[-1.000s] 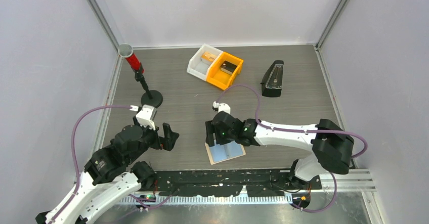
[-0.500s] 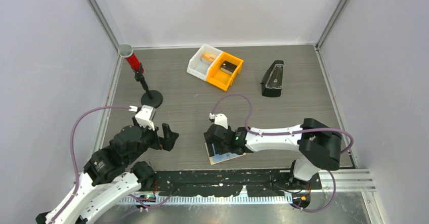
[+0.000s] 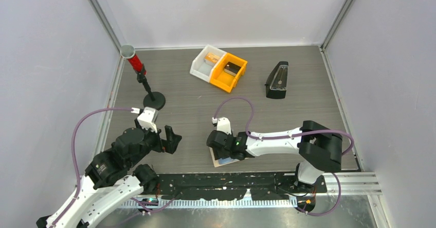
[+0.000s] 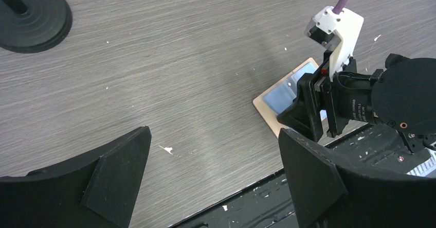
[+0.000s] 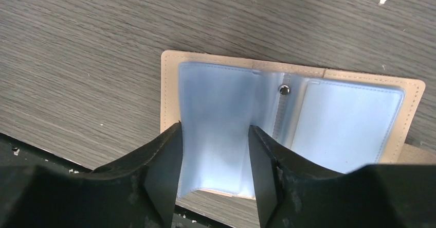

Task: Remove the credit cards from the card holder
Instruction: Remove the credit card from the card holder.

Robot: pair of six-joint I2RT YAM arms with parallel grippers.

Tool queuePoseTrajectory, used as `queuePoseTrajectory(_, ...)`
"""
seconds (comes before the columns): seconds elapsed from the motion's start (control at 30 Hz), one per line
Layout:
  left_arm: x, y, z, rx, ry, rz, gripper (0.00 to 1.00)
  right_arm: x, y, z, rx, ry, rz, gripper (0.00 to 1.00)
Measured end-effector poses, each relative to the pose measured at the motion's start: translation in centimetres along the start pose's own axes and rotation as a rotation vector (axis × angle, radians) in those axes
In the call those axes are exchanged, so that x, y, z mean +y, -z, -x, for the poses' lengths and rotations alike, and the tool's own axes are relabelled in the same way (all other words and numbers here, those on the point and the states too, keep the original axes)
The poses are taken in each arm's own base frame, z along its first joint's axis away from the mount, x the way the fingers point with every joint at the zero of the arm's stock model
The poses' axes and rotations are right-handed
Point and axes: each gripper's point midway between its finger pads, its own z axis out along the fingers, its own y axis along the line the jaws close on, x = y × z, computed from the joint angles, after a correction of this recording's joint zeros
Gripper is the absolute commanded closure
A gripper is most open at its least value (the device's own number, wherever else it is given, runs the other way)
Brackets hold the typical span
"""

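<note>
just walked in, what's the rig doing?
The right gripper is down over the open card holder at the table's near edge, fingers either side of one clear sleeve; a grip isn't certain. Light blue cards apparently sit in the sleeves, none out yet. The left gripper hovers open, empty.

The flat tan card holder (image 5: pixel 329 120) lies near centre, under the right gripper (image 5: pixel 216 135). Far behind, a white plastic bin (image 3: pixel 204 63) touches an orange plastic bin (image 3: pixel 230 72). A black wedge-shaped case (image 3: pixel 277 80) sits right of them and a red-tubed black stand (image 3: pixel 146 89) left.
</note>
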Motion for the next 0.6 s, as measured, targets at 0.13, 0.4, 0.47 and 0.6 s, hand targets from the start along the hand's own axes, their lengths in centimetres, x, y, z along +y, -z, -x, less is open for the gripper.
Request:
queuePoseTrajectory(0.13,0.0,-0.1,0.0,0.003,0.001,0.001,0.01,0.1,0.1,0.2,-0.011,-0.019,0.005,0.54)
queuePoseTrajectory(0.4,-0.4,-0.7,-0.8,0.049,0.017,-0.006,0.02,0.1,1.7,0.9,-0.041,-0.061,0.043,0.36)
queuePoseTrajectory(0.47,-0.9,-1.1,-1.1,0.071,0.025,-0.018,0.03,0.4,2.3,1.4,-0.047,-0.065,0.070,0.33)
queuePoseTrajectory(0.6,-2.1,-2.2,-1.8,0.125,0.049,-0.056,0.08,0.4,3.7,2.8,-0.078,-0.082,0.122,0.33)
